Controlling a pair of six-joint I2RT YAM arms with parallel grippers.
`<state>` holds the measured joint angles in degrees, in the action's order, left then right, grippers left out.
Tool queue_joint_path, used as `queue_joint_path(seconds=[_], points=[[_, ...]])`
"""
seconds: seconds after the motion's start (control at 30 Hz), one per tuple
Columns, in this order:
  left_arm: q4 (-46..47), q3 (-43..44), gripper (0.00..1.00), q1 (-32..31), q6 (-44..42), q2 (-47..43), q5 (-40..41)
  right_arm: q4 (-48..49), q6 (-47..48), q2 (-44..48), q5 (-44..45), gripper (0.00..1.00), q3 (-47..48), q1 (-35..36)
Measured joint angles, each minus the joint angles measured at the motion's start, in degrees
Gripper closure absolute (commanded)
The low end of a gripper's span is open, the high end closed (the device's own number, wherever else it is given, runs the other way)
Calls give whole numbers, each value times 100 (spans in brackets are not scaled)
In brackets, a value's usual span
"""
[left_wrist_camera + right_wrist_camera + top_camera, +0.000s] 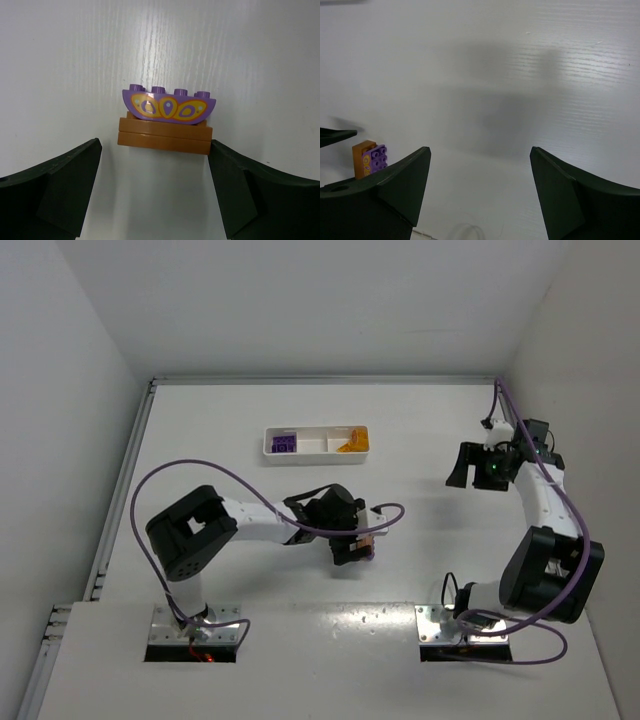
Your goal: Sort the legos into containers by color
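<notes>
A purple curved lego (168,104) with a yellow pattern is joined to an orange-brown lego (165,136); the pair lies on the white table. My left gripper (155,162) is open just short of the pair, one finger on each side. The right finger (235,185) is at the orange brick's end; the left finger (70,185) stands apart. From above the pair (366,548) sits at my left gripper (354,552). The white tray (315,432) holds purple legos (284,443) in its left compartment and orange ones (352,443) in its right. My right gripper (478,468) is open and empty.
White walls enclose the table at the back and both sides. The right wrist view shows bare table between my right gripper's (480,155) fingers, and the lego pair (370,159) far off at the left edge. A purple cable loops round the left arm (250,520).
</notes>
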<state>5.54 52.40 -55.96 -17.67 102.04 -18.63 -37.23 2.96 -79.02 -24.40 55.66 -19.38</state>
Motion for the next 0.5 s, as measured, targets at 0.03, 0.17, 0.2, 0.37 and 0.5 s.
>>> queue_joint_path(seconds=[0.03, 0.17, 0.2, 0.37, 0.5], points=[[7, 46, 7, 0, -4, 39, 2, -7, 2, -13, -15, 19, 0, 0], [22, 153, 7, 0, -26, 131, 0, -31, 2, -48, -31, 19, 0, 0], [17, 162, 7, 0, -28, 136, -7, -33, 4, -57, -31, 19, 4, 0], [20, 210, 8, 0, -31, 186, -70, -55, 4, -114, -107, 19, 9, 0], [13, 216, 16, 0, -33, 186, -166, -76, 4, -210, -205, 19, 20, 0]])
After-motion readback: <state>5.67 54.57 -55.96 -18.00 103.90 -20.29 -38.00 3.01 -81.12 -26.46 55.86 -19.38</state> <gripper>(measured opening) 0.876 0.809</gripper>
